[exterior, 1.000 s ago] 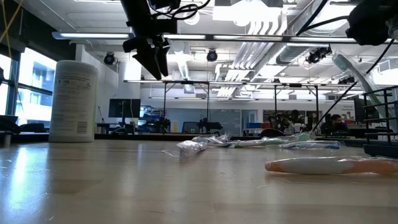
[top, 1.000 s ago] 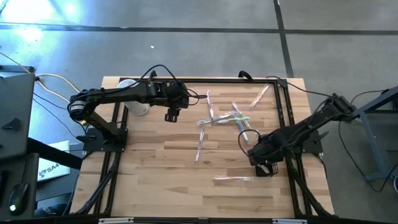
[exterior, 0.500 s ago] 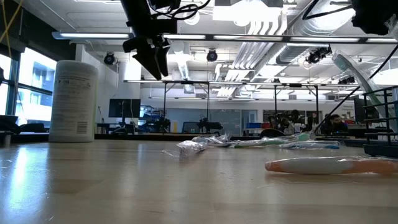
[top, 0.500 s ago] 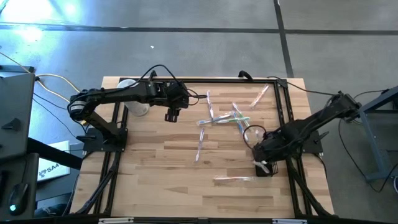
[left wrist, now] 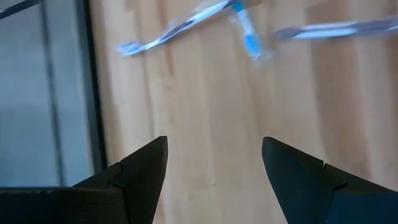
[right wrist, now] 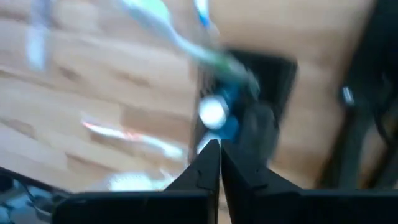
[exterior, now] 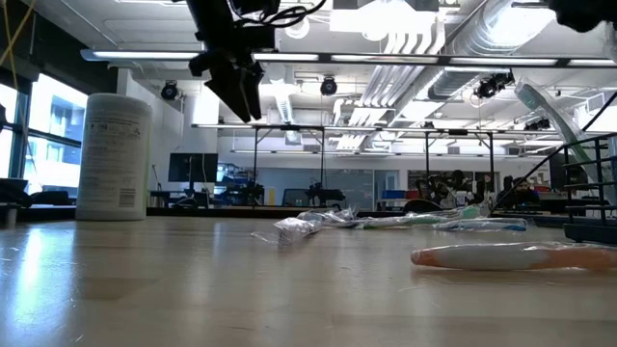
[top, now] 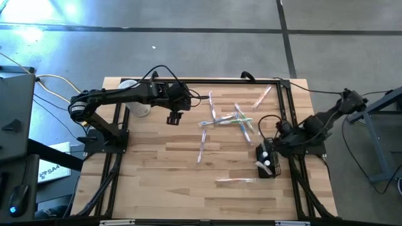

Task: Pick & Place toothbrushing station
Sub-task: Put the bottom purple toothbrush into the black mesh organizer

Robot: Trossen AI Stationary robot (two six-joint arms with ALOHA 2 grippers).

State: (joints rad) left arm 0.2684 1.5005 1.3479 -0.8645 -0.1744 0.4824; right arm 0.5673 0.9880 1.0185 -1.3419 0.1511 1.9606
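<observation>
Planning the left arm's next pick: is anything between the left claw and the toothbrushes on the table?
Nothing visible. The left claw hangs open above bare wood; the nearest toothbrushes lie beyond it toward the right arm, with only open table between.

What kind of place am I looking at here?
Probably a robotics lab or workshop: two arms work at a wooden table strewn with toothbrushes, and behind it a big hall with exposed ceiling pipes and more metal rigs.

The light wooden table (top: 163, 163) carries a white canister (top: 139, 108) at ten o'clock, scattered toothbrushes (top: 217, 119) from centre toward one o'clock, and a black mesh holder (top: 267, 164) at four o'clock.
</observation>
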